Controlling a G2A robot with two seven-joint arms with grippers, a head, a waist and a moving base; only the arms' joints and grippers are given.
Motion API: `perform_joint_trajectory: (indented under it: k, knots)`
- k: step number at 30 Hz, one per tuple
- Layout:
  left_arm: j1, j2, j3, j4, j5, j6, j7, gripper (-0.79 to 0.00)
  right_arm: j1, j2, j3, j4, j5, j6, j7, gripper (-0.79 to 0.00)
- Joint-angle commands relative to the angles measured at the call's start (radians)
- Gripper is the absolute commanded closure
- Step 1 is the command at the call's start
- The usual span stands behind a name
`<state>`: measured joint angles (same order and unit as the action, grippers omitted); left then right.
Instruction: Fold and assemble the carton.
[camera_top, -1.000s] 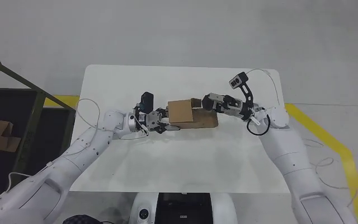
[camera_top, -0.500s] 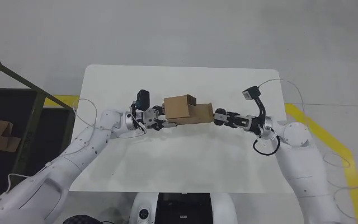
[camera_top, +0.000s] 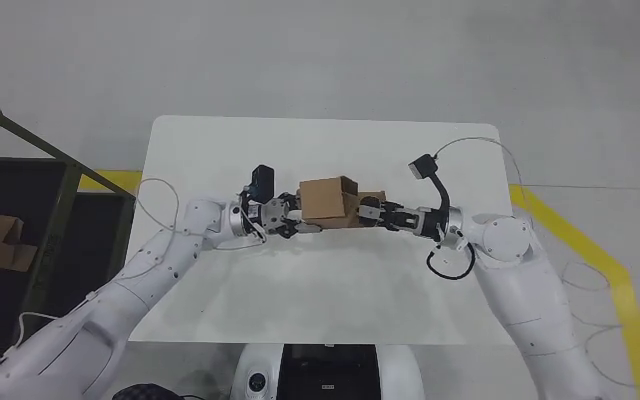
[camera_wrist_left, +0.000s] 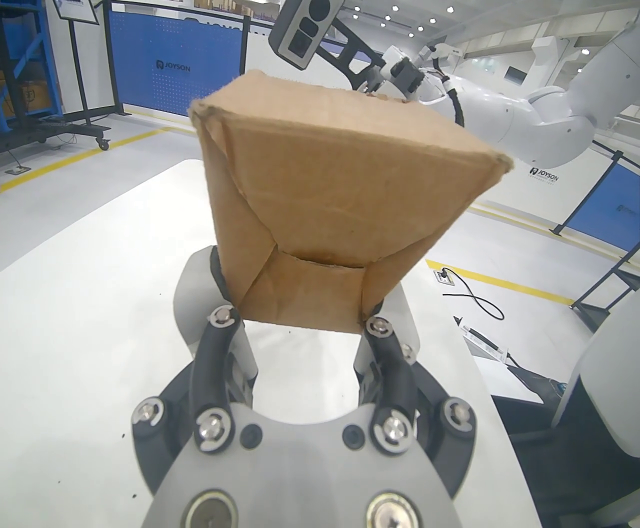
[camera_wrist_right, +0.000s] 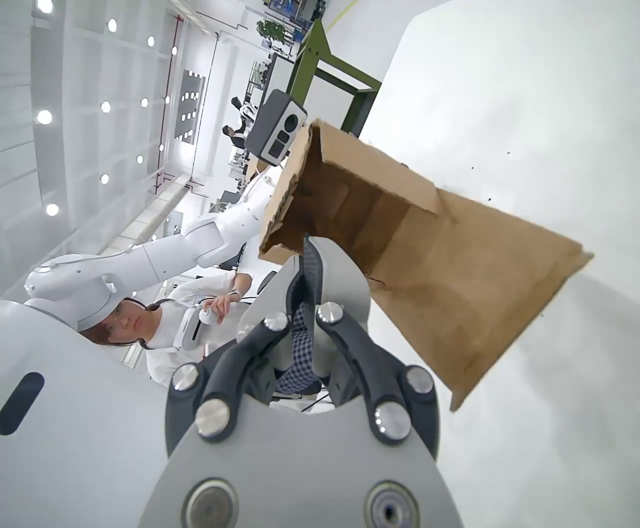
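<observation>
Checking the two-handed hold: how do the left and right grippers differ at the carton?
The left gripper has its fingers spread around the carton's closed end; the right gripper has its fingers pressed together at the open end. The left gripper clamps both side walls; the right gripper meets one wall's edge. Both are at the carton, from opposite ends.

Your top camera looks down on the table (camera_top: 200, 150); both wrist cameras face the carton (camera_wrist_left: 345, 200) closely, from opposite ends.
</observation>
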<state>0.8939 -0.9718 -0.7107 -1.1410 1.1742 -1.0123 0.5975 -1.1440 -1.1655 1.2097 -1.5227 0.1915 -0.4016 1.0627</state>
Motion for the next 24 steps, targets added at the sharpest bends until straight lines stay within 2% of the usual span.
perform_joint_trajectory:
  k: [1,6,11,17,24]
  knots:
    - [0.004,0.001,-0.001,-0.009,0.006,0.0,-0.001,-0.431,0.015,-0.002,-0.016,0.005,-0.004,0.004,-0.005,0.0]
    - [0.012,0.003,-0.001,-0.027,0.011,0.0,0.001,-0.406,0.047,-0.008,-0.062,0.02,-0.01,0.012,-0.007,0.0]
    - [0.014,0.006,-0.002,-0.037,0.016,0.0,0.004,-0.483,0.071,-0.015,-0.107,0.036,-0.004,0.019,0.0,0.0]
    - [0.017,0.007,0.002,-0.043,0.019,0.0,0.008,-0.459,0.098,-0.019,-0.137,0.063,0.015,0.021,0.015,0.0]
    - [0.017,0.009,0.005,-0.044,0.02,0.0,0.019,-0.425,0.089,-0.001,-0.061,0.072,0.022,-0.005,0.018,0.0]
